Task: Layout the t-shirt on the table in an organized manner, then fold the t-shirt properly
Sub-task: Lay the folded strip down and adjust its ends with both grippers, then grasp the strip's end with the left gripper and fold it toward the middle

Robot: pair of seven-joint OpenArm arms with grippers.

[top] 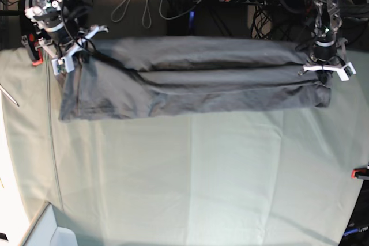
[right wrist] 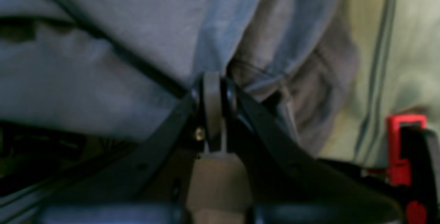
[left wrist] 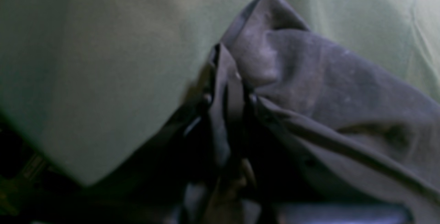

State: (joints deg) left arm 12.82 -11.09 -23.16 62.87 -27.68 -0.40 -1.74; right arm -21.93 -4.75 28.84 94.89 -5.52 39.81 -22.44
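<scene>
no readable text, label, brand, number or sign anywhere, both wrist views too blurred

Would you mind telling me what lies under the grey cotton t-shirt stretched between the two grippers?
Under the grey cotton t-shirt only the table's pale mint-green cloth shows, running out from its lower edge. Whatever lies beneath the folded layers themselves is covered.

Base view: bright, even overhead light, sharp focus; the table [top: 190, 177] reads pale and nearly washed out at lower left. Soft shadow lines lie in the folds of the t-shirt [top: 190, 84].

Both wrist views: dim and heavily blurred — close cloth out of focus, lower corners nearly black (left wrist darkest).
</scene>
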